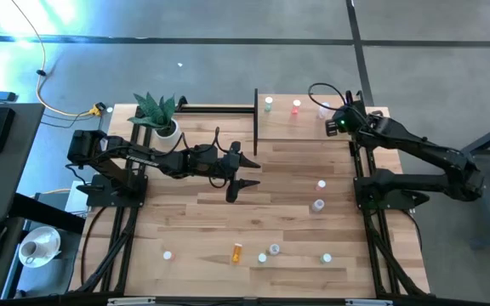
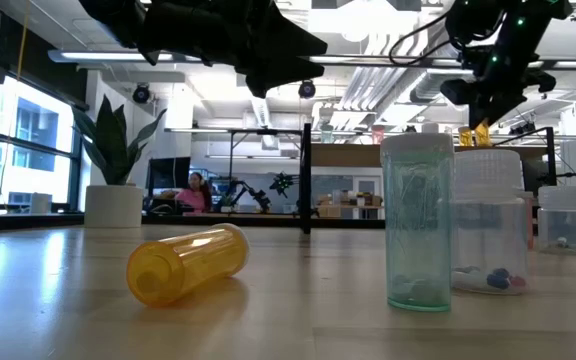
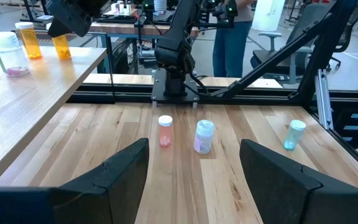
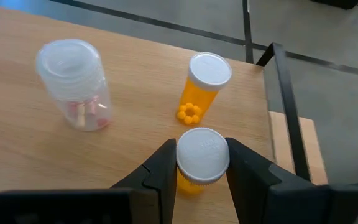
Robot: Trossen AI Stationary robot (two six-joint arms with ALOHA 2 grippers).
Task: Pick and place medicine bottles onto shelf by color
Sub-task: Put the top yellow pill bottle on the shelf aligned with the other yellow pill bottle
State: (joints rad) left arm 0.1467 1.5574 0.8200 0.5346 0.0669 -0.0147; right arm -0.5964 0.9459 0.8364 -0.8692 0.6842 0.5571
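The shelf stands at the table's far right. On it are a green bottle, a red one, a clear one and an upright orange one. My right gripper is over the shelf's right end, shut on a second orange bottle. My left gripper hovers open and level over the table's middle, holding nothing. Ahead of it a pink bottle, a pale one and a teal one stand upright on the table. My right gripper pinches the orange bottle's white cap between its two fingers, one on each side. The fingers come slanting down from above. The bottle is upright below them, next to the other orange bottle. Whether its base rests on the shelf I cannot tell.
An orange bottle lies on its side near the table's front edge, among several upright bottles such as the teal one. A potted plant stands at the far left. People are in the room beyond the table.
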